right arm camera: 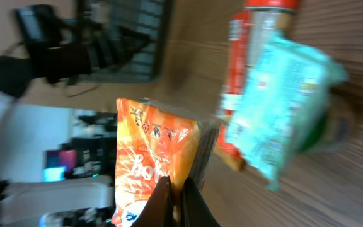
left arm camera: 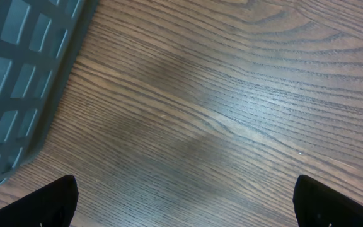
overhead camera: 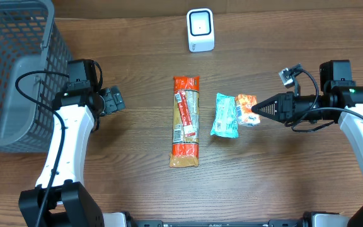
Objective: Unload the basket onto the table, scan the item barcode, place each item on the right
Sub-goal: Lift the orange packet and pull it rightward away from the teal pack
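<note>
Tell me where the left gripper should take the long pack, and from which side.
Probably across its narrow width near the far end, coming down from above. The long pack lies flat, so only its long edges offer a pinch, and the teal packet crowds its right edge at mid-length. The left gripper is open.

A lab bench rigged as a shop checkout. A small white scanner stands at the back of the wood-grain desk. In front of it are packaged groceries: a long red-orange packet, a teal pouch and an orange snack packet. Well left of the scanner sits a grey shopping basket. Robot arms flank the goods.
</note>
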Robot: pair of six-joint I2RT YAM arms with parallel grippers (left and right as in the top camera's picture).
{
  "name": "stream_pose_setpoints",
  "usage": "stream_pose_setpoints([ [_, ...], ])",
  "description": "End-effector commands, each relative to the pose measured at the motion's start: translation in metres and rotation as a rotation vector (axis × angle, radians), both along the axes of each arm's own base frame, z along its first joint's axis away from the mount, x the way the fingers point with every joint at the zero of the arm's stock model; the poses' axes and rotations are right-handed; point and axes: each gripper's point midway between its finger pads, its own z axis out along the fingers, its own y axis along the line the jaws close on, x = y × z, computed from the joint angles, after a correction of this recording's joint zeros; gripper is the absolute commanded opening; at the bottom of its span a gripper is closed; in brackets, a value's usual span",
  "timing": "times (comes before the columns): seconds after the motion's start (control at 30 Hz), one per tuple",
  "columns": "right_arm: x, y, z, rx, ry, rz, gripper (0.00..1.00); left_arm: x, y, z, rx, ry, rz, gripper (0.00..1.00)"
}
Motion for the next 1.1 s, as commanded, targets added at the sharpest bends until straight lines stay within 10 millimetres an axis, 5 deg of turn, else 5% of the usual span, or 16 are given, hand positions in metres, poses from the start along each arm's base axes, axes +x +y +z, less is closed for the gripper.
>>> stream_pose_setpoints([
  [0.0,-0.009,0.010,0.043,0.206,-0.064,0.063,0.04,0.004,0.000,0.011,0.012,-0.028,-0.022,1.00],
  [0.33,-0.029,0.025,0.075,0.397,-0.017,0.144,0.04,0.004,0.000,0.011,0.012,-0.027,-0.022,1.00],
  [0.7,-0.039,0.033,0.078,0.398,0.000,0.176,0.04,0.004,0.000,0.011,0.012,-0.027,-0.022,1.00],
  [1.07,-0.073,0.032,0.122,0.391,-0.135,0.204,0.04,0.004,0.000,0.011,0.012,-0.027,-0.022,1.00],
])
